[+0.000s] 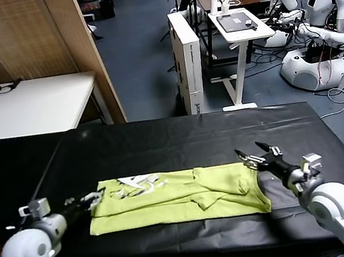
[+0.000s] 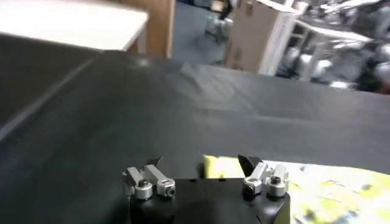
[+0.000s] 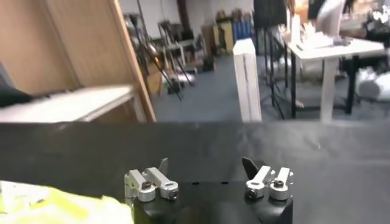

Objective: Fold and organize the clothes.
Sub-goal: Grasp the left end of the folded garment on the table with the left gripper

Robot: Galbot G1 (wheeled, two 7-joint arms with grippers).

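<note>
The lime yellow-green T-shirt [image 1: 177, 197] lies folded into a long flat strip across the black table [image 1: 180, 140], with its white print [image 1: 138, 184] showing at the left end. My left gripper [image 1: 95, 197] is open at the shirt's left end, level with the cloth. In the left wrist view the shirt's edge [image 2: 222, 165] shows between its open jaws [image 2: 200, 165]. My right gripper [image 1: 256, 151] is open and empty well above the shirt's right end. In the right wrist view a bit of the shirt [image 3: 55, 207] shows beside its gripper [image 3: 206, 165].
A white table [image 1: 29, 106] stands at the back left by a wooden partition [image 1: 78, 38]. Behind the black table are a white box [image 1: 188, 60], a small white desk [image 1: 237, 25] and other robots [image 1: 316, 5]. The table's front edge is near the shirt.
</note>
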